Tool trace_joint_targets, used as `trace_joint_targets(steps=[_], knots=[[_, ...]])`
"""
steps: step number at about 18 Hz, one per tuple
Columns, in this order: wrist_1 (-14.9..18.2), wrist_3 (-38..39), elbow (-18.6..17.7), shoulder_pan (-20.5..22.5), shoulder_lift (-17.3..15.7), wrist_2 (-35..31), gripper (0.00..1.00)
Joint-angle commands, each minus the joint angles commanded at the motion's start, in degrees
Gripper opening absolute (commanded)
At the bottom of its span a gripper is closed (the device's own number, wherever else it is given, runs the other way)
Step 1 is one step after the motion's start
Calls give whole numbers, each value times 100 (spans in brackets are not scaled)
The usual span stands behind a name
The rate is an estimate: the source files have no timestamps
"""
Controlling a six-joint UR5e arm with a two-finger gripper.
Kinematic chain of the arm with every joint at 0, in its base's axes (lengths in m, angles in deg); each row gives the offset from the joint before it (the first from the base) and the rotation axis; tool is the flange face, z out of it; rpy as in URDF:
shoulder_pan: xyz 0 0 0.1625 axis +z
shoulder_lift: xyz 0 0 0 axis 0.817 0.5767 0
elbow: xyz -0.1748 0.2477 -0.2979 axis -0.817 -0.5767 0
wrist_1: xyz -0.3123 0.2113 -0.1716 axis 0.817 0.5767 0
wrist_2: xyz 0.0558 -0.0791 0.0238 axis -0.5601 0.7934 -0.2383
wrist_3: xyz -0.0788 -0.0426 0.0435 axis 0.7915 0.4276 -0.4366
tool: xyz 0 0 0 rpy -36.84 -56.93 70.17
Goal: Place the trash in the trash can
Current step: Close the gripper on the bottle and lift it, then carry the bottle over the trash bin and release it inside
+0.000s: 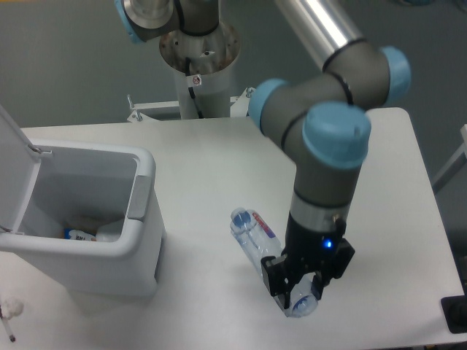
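Because the desk (219,153) is broad, flat and matte white, it offers an even surface for every item on it, and little friction against smooth plastic. On its left side stands the trash can (142,233), a boxy white plastic bin with rounded corners and a grey panel on the face turned toward the arm. Its hinged lid (14,168) is swung up and back, which leaves the mouth fully exposed for a drop from above. Some discarded items lie at the bottom, too small to identify.

To the right, the arm (321,146) folds down over the desk, with grey housings and pale blue joint caps, so that the wrist points almost straight down and the gripper (300,290) meets its target from above.

The bottle (266,255) is clear, thin-walled plastic, ribbed along the body, with a blue cap and a red-and-white label. It is at the front of the desk, well apart from the trash can, cap end toward the bin. The black fingers (279,284) are closed around its base end. Whether it is lifted or still resting on the desk cannot be told. A grip this far from the middle would likely let the cap end sag.

At the desk's front-left corner lies a small white, irregular scrap (10,308), not yet collected.
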Motion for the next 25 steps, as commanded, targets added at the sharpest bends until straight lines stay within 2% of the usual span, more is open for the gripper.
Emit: trace_joint_targets(steps=[3,7,12,15,17,19,21,22,23,25], knots=[[-431,17,79,-105,-211,509,44],[-563,9,132,-412,-597,941,44],[-880,0,123,-1036,-774,1091,44],[-889,-17,-139,-1335,-870,1083,45],[-898,-122,-473,-1502,-1020,1083,45],[-915,-560,-947,-1652,-1221,1083,46],[-924,-869,-1264,-1705,-1319,1091,54],[-924,-905,-1318,-1705,-1328,1091,65],[-924,-905,-1292,-1705,-1302,1091,100],[-924,-905,-1274,-1705,-1284,1083,100]])
